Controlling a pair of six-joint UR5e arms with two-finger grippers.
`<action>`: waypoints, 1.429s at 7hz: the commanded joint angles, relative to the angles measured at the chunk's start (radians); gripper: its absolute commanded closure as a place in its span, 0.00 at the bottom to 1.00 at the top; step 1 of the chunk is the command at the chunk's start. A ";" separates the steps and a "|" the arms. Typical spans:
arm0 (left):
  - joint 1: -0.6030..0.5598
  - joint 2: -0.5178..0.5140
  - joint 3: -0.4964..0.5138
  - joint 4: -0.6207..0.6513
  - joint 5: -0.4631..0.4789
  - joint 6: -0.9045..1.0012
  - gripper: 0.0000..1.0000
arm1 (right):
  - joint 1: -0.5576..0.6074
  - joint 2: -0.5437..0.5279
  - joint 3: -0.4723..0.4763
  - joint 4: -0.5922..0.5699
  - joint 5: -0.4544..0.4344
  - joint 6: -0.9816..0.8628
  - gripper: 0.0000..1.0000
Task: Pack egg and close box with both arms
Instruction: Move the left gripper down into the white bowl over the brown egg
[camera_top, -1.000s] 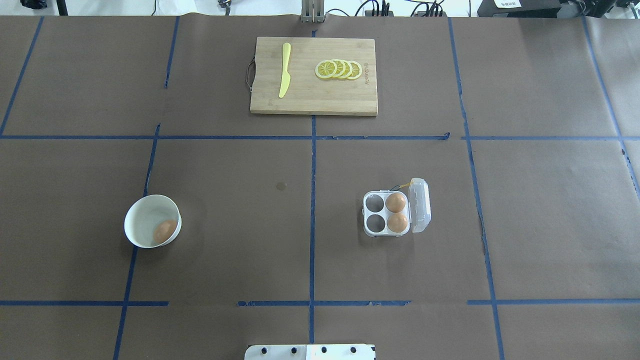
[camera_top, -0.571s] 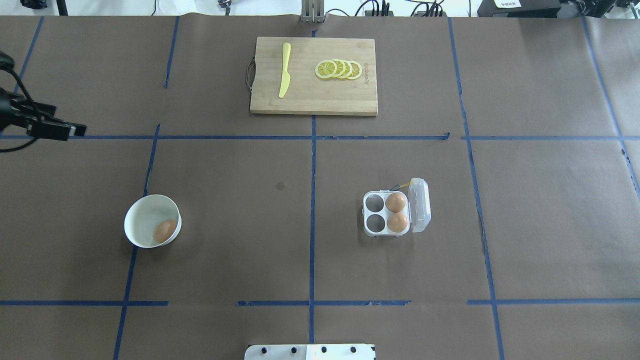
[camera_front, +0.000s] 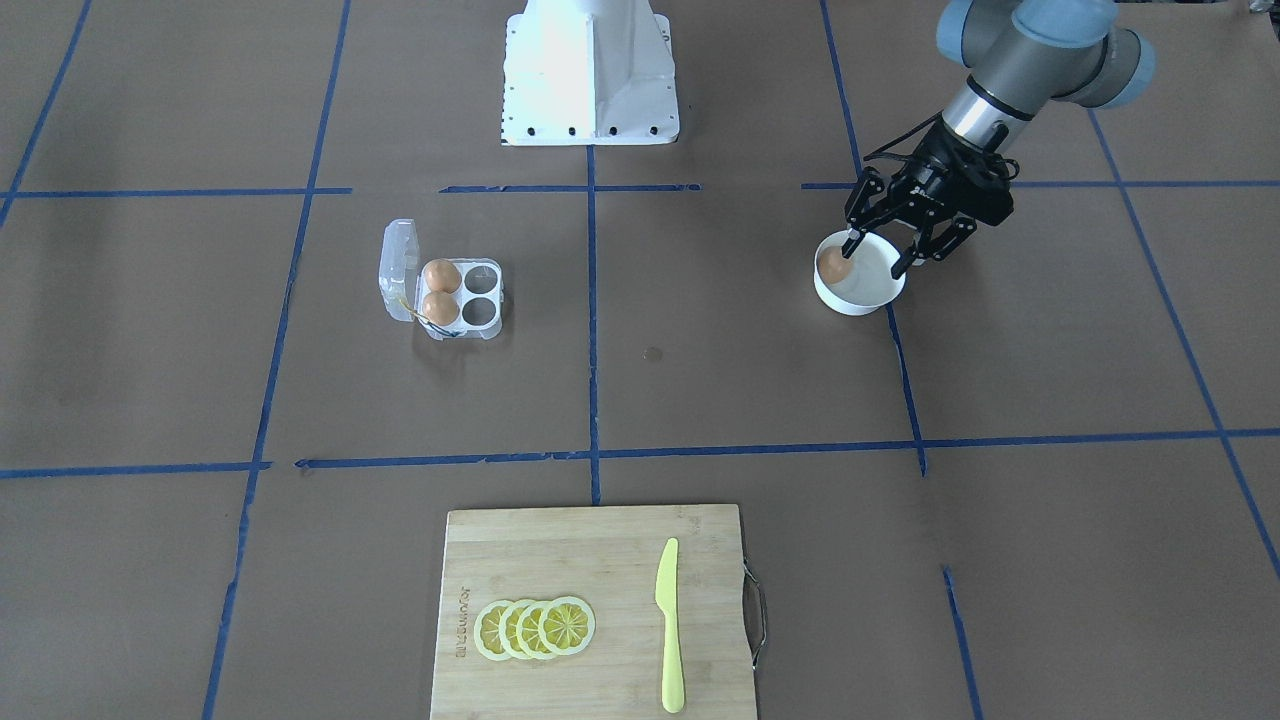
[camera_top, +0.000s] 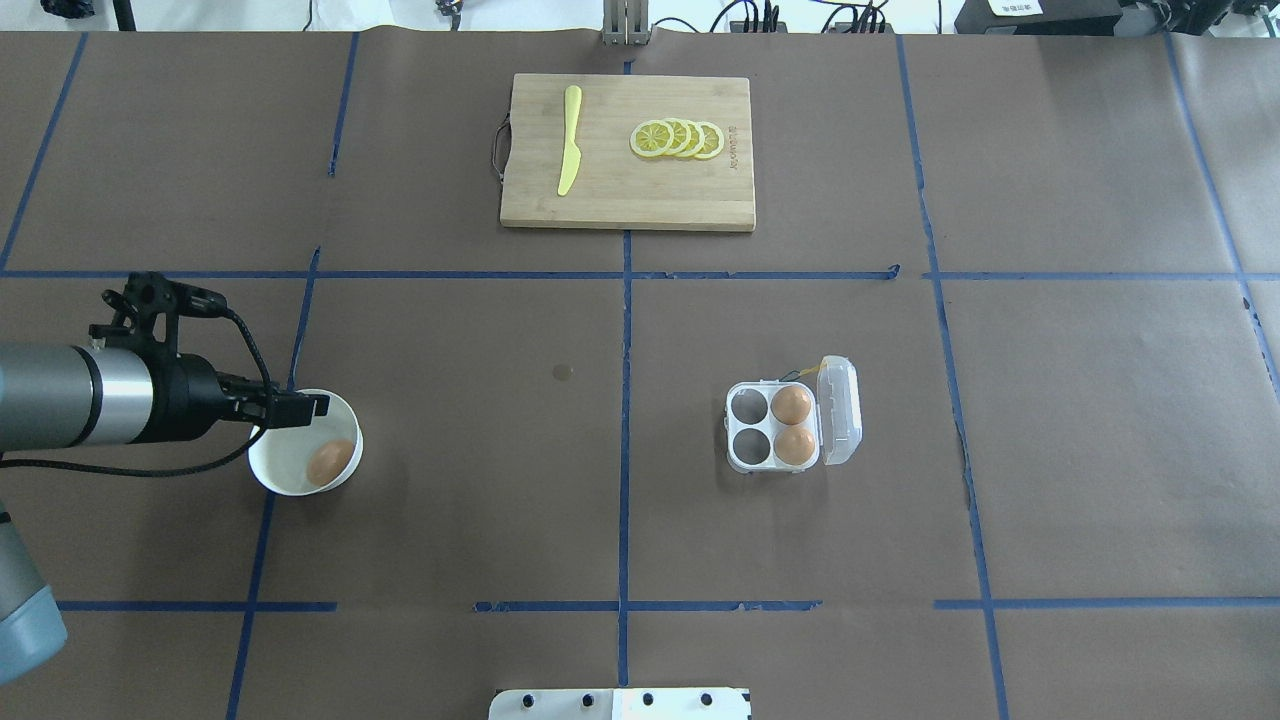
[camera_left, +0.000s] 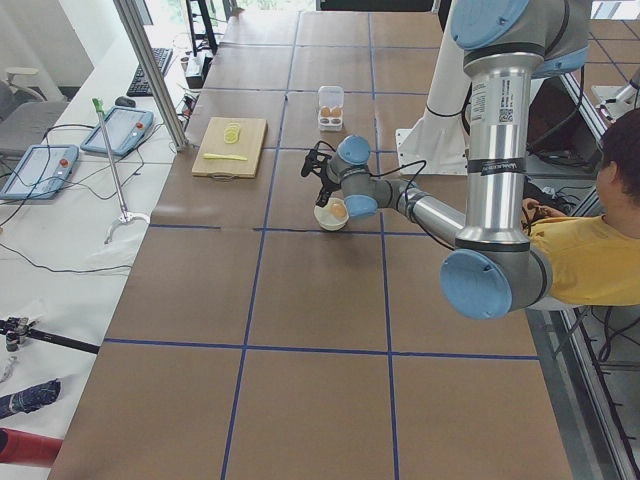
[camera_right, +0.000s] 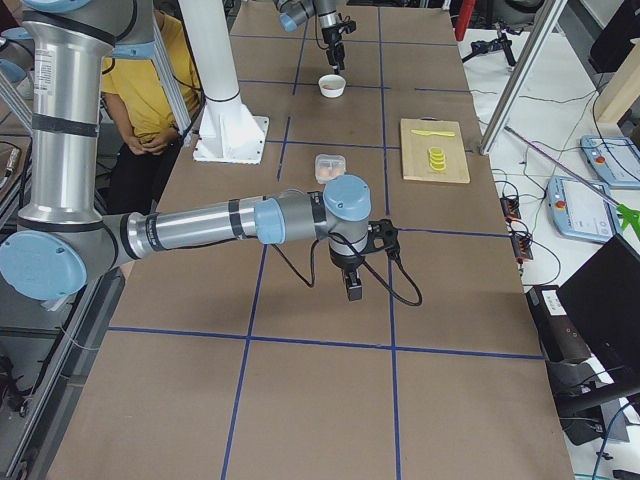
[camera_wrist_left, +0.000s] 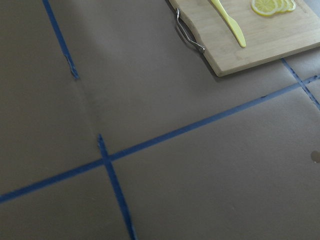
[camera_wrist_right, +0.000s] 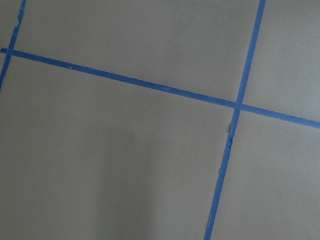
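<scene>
From across the table we see the left gripper (camera_front: 885, 258) poised over the white bowl (camera_front: 860, 302). Its black fingers are spread wide and hold nothing, and one hangs just beside the egg (camera_front: 833, 264), which lies against the bowl's wall on the side toward the box (camera_front: 497, 292). We judge the risk sits here. The egg is smooth and rounded, so pads closing off-centre could squirt it up the glossy curved wall, and a finger catching the rim could tip or skid the bowl on the paper. The box is thin clear plastic with its hinged lid (camera_front: 398, 255) open on the side away from the bowl. Two more eggs (camera_front: 441, 275) fill the cells by the lid, and two cells (camera_front: 482, 278) are bare. From overhead the gripper shows edge-on at the bowl's rim, so its spread cannot be read there. The light carton sits well apart, and we think it might slide under a pressing egg unless steadied. From the left end the bowl looks small and round under the wrist. From the right end the right gripper (camera_right: 354, 285) hangs over the matte brown table (camera_right: 300, 400), apart from the box, and we cannot tell whether its fingers are parted. The left wrist camera shows creased paper, blue tape (camera_wrist_left: 150, 145) and a wooden cutting board (camera_wrist_left: 265, 45) with a yellow knife (camera_wrist_left: 229, 22). The right wrist camera shows only paper and tape.
</scene>
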 joint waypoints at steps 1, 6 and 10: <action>0.081 0.028 0.023 -0.001 0.048 -0.007 0.33 | 0.000 -0.001 0.000 0.002 -0.001 -0.002 0.00; 0.117 0.002 0.063 -0.003 0.062 -0.006 0.39 | 0.002 -0.008 -0.002 0.000 -0.001 -0.002 0.00; 0.126 -0.048 0.107 -0.003 0.062 -0.004 0.43 | 0.002 -0.012 -0.002 0.000 -0.001 -0.002 0.00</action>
